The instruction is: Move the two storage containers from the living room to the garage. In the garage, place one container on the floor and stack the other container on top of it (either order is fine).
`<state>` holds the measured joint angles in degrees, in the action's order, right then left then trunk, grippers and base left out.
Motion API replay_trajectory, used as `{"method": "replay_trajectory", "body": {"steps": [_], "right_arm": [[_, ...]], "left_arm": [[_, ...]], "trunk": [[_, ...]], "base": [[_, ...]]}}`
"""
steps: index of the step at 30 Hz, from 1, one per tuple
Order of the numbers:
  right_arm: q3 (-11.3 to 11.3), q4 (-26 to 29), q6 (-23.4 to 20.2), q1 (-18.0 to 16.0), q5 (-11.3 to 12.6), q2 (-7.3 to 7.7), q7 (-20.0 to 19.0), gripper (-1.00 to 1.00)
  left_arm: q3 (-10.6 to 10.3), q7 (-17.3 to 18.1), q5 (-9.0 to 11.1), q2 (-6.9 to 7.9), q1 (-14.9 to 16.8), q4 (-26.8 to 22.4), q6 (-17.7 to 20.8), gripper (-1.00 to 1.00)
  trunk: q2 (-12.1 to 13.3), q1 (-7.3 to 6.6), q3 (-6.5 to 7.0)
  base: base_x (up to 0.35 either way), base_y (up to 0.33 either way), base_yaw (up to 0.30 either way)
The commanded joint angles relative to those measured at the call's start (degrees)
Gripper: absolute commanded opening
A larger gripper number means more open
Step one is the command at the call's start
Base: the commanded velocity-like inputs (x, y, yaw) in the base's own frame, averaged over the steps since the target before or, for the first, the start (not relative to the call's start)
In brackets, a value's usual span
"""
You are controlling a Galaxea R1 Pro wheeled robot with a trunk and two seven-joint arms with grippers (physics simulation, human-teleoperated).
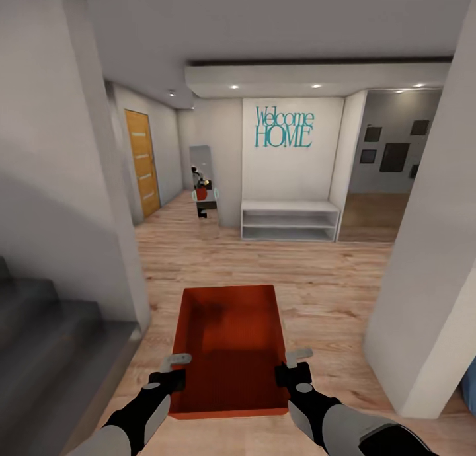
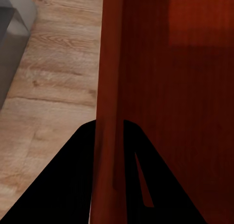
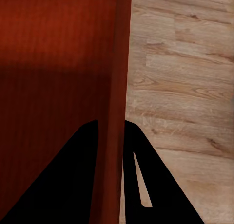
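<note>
An orange-red storage container hangs in front of me above the light wood plank floor, held between both arms. My left gripper is shut on its left wall, which runs between the dark fingers as a red edge. On the opposite wall my right gripper is shut the same way, its fingers straddling the rim. The bin is topless and empty.
A hallway lies ahead with a white bench shelf under a "Welcome HOME" sign. A mirror and an orange door stand at left. Grey stairs rise at left, and a white wall corner juts in at right.
</note>
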<state>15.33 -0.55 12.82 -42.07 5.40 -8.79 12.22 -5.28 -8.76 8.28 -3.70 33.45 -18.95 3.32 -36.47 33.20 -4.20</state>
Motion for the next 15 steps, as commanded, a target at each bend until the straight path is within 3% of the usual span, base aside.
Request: {"method": "replay_trajectory", "body": {"steps": [1, 15], "right_arm": [[-2.1, -0.2, 0.0, 0.0, 0.1, -0.07, -0.5, -1.00], [-2.2, -0.2, 0.0, 0.0, 0.1, 0.05, -0.6, -1.00]], "left_arm": [[0.1, -0.7, 0.1, -0.04, 0.0, -0.3, -1.7, -1.00], [0.1, -0.7, 0.1, -0.03, 0.0, -0.1, -1.7, -1.00]], "trunk": [[-0.1, 0.05, -0.11], [-0.1, 0.05, -0.11]], "base": [[0.322, 0.000, 0.000], [0.322, 0.000, 0.000]]}}
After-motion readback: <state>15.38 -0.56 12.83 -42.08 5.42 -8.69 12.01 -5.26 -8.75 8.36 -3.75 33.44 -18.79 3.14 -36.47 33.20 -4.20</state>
